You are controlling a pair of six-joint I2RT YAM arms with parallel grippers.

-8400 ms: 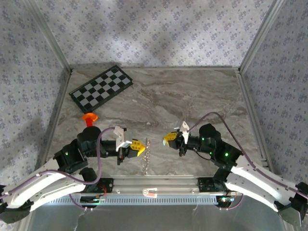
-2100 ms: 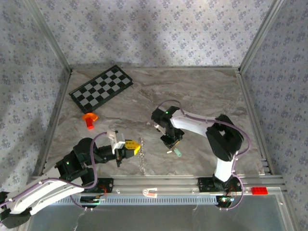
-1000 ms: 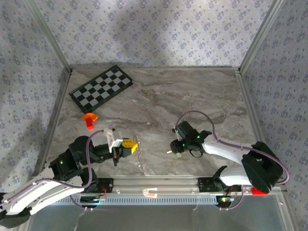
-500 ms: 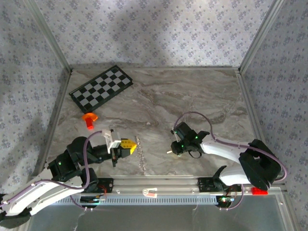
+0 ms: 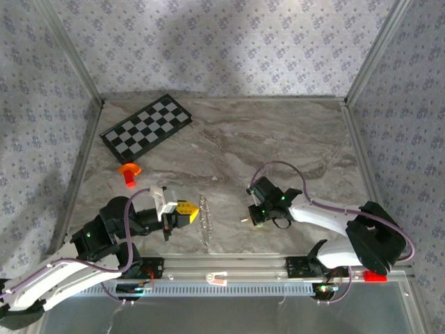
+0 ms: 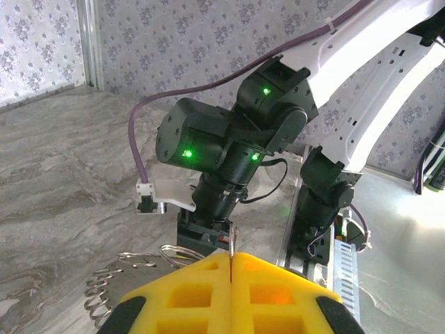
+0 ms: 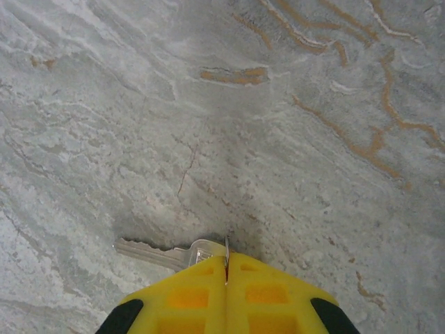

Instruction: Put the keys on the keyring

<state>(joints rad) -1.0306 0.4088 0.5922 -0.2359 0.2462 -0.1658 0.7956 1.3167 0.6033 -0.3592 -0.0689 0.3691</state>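
Note:
The keyring [image 5: 204, 218], a thin silvery ring hung with small metal keys, hangs in the air above the marble table near the front. My left gripper [image 5: 185, 211] is just left of it and shut on its wire. In the left wrist view the yellow fingers [image 6: 188, 292] pinch the ring wire [image 6: 229, 242], and the ring's loop [image 6: 175, 252] and its keys [image 6: 104, 285] trail off to the left. My right gripper [image 5: 252, 217] is down at the table to the right. Its yellow jaws [image 7: 227, 259] are shut on the pale head of the key [image 7: 197, 252], whose blade [image 7: 144, 250] points left along the marble.
A black-and-white checkerboard [image 5: 146, 127] lies at the back left. An orange plastic piece [image 5: 128, 172] sits in front of it. Patterned walls enclose the table, and a metal rail [image 5: 222, 263] runs along the front edge.
My right gripper's jaws have closed on the key at the table. The left gripper and keyring shifted only slightly.

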